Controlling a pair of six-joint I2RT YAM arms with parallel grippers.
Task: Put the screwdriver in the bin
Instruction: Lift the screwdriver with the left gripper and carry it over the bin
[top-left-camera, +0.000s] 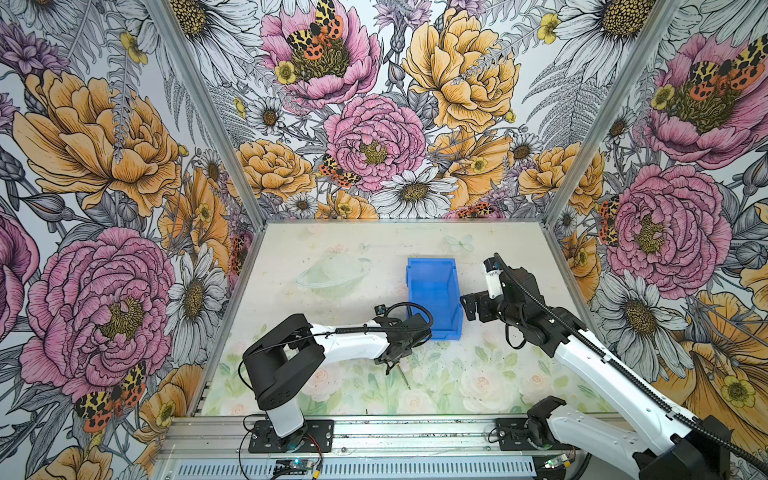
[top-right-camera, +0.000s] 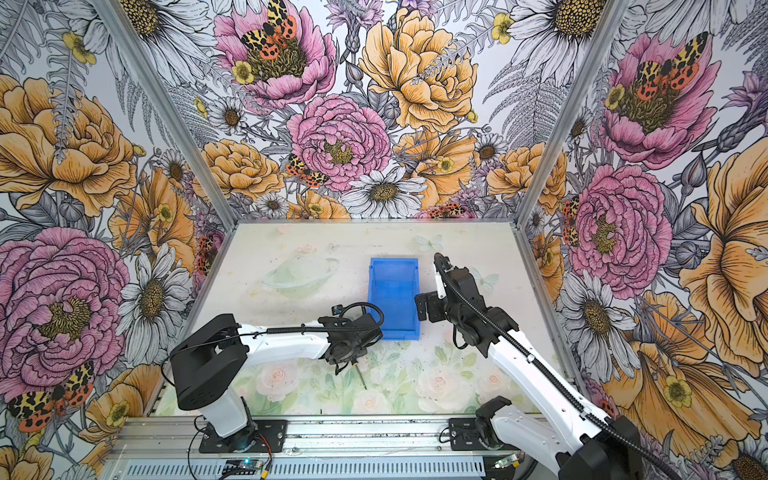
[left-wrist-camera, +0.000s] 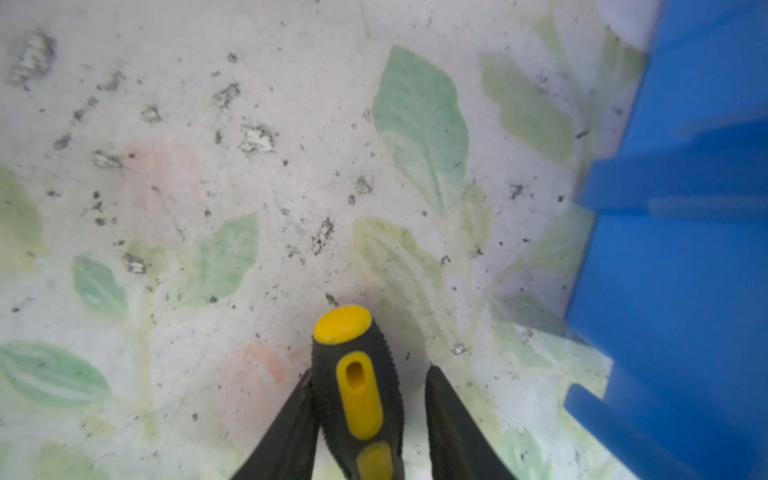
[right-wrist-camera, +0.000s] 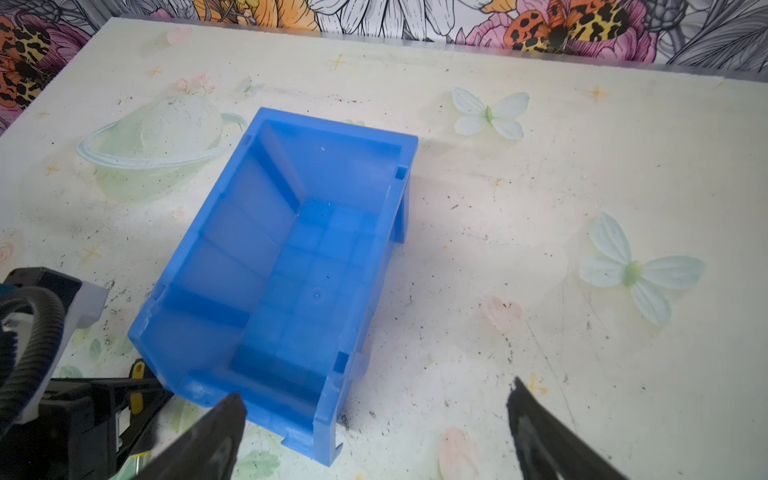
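We start with the worktop (top-left-camera: 332, 249), a pale floral sheet scuffed with dark specks. In both top views the bin (top-left-camera: 434, 291) (top-right-camera: 392, 291) stands a little right of its middle, well clear of all four edges, with its long sides running from the back edge towards the front. The right wrist view looks into its blue hollow (right-wrist-camera: 291, 266).

The right gripper (right-wrist-camera: 374, 391) hangs just beside the bin's right wall near the front corner. Its fingers are spread wide and hold nothing.

The left gripper (top-left-camera: 395, 361) is low over the worktop just in front of the bin's front left corner. In the left wrist view its fingers (left-wrist-camera: 291, 436) stand narrowly apart around the handle: one touches it, the other shows a thin gap, so we see no firm grip.

The screwdriver (left-wrist-camera: 357, 395) is outside the bin, between it and the front edge. In both top views its thin shaft (top-left-camera: 404, 376) (top-right-camera: 360, 378) pokes out from under the left gripper, towards the front edge.
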